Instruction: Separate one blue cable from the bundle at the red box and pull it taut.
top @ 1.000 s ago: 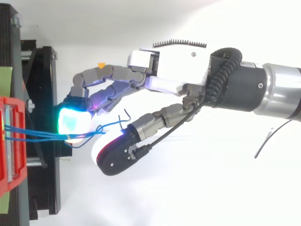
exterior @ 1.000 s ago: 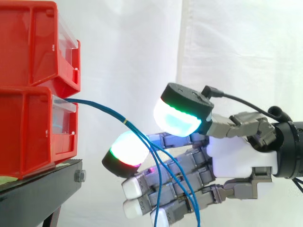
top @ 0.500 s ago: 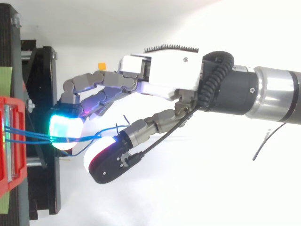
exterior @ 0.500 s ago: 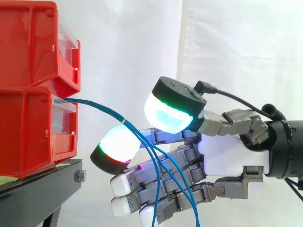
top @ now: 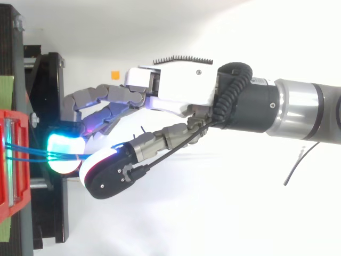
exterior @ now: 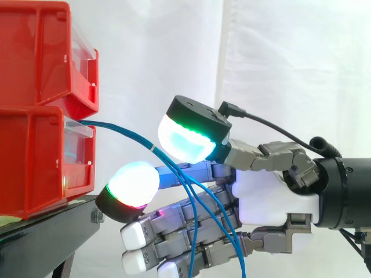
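Brackets the blue cable bundle (exterior: 134,138) by the red box (exterior: 35,162), fingers (exterior: 130,184) of the hand (exterior: 272,194) apart; next calls for pinching one strand.

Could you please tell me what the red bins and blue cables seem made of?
The red bins look like glossy moulded plastic, given smooth walls and soft highlights. The blue cables seem thin plastic-sheathed wires, smooth and bending freely; core unseen.
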Tool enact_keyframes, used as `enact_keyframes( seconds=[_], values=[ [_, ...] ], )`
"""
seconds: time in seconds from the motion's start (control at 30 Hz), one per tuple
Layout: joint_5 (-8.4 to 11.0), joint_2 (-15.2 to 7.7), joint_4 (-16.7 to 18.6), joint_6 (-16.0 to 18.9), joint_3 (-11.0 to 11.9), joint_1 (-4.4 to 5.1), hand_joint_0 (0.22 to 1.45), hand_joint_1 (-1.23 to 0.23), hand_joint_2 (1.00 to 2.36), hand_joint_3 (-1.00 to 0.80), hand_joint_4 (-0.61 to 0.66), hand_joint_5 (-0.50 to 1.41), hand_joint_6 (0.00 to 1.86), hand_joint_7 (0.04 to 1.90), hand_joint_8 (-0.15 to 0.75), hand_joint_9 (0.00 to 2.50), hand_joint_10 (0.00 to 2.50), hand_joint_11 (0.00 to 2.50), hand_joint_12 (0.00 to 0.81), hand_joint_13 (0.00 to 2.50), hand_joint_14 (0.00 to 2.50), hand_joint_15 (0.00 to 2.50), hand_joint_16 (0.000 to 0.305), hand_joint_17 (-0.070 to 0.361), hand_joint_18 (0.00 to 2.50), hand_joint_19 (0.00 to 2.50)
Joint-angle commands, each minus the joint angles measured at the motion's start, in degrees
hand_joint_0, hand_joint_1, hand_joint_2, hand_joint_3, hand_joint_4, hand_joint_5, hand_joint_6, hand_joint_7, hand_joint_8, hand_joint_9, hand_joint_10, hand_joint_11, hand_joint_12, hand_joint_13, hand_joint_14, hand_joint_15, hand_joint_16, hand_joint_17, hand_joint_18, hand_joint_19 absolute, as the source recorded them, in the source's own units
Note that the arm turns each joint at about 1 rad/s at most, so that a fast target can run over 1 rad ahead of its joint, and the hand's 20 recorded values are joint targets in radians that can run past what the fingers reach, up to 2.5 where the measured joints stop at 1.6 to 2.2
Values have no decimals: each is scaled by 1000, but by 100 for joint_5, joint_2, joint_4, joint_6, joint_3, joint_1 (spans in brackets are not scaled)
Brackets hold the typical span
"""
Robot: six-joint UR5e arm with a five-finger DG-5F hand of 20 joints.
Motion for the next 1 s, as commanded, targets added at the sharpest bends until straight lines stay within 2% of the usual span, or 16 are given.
enact_keyframes(
  seconds=[0.0, 0.3, 0.4, 0.7, 0.97],
  values=[
    [-34, -2, -5, 5, 21, 1, 530, -556, 1000, -500, 127, -158, 501, 1187, 278, 641, 16, 592, 362, 565, 18, 470, 52, 117, 509, 645],
    [-315, -2, 12, -118, 56, 1, 542, -621, 1000, -500, 131, -141, 501, 1261, 281, 662, 18, 608, 361, 593, 18, 488, 52, 116, 537, 656],
    [-332, -2, 12, -118, 64, 1, 552, -614, 1000, -500, 127, -136, 507, 1301, 280, 670, 18, 614, 360, 606, 21, 494, 51, 115, 551, 665],
    [-438, -2, 30, -118, 56, -43, 554, -565, 1000, -500, 129, -136, 536, 1259, 285, 700, 17, 633, 361, 638, 19, 518, 51, 115, 570, 680],
    [-473, -2, 39, -180, 64, -140, 553, -562, 1000, -500, 128, -133, 500, 1299, 284, 701, 19, 626, 360, 645, 19, 525, 52, 116, 579, 690]
  ],
)
